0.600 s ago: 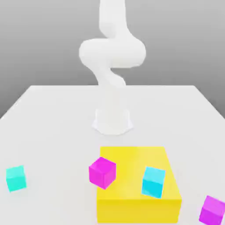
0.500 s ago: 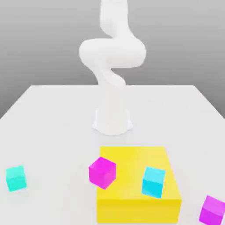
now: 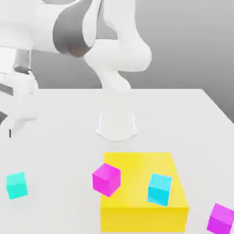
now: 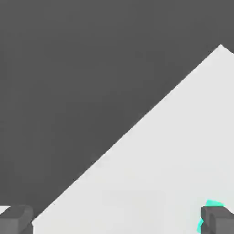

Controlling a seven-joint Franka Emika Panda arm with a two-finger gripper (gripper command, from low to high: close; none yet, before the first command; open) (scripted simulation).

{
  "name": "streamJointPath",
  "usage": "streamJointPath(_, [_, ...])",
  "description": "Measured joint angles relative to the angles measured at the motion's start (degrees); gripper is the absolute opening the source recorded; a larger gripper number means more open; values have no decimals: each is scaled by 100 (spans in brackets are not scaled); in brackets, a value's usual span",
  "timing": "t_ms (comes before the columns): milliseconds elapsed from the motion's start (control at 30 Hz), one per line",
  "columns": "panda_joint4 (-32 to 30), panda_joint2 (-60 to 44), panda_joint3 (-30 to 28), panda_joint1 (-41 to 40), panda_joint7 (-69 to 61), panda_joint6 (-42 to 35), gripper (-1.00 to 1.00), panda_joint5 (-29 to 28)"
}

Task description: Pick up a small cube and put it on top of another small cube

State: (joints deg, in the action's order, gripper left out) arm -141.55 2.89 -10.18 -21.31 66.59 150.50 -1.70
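One small cyan cube [image 3: 17,185] lies on the white table near the exterior view's left edge. A second small cyan cube [image 3: 159,188] rests on the big yellow block [image 3: 137,164]. My gripper [image 3: 13,124] hangs at the exterior view's far left, well above the table and above the left cube, apart from it. In the hand view the gripper [image 4: 117,221] is open: its two dark fingertips [image 4: 218,220] stand wide apart with nothing between them. A sliver of cyan cube [image 4: 206,211] peeks out beside one fingertip.
A magenta cube [image 3: 106,179] leans at the yellow block's left edge, and another magenta cube [image 3: 221,218] sits at the exterior view's lower right. The arm's white base [image 3: 117,124] stands mid-table behind the block. The table's edge [image 4: 137,123] runs diagonally through the hand view.
The arm's forearm and hand have swung into the exterior view's upper left, hanging over the left side of the table. None of the cubes has moved.
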Motion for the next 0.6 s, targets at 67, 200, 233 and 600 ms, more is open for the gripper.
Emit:
streamJointPath(67, [-95, -421, -85, -265, 71, 182, 0, 164])
streamJointPath(200, [-280, -1271, -146, -589, 106, 535, 0, 639])
streamJointPath(233, [-290, -1483, -119, -670, 70, 653, 0, 767])
streamJointPath(600, [-111, -2615, 308, -1061, -253, 1506, -100, 1275])
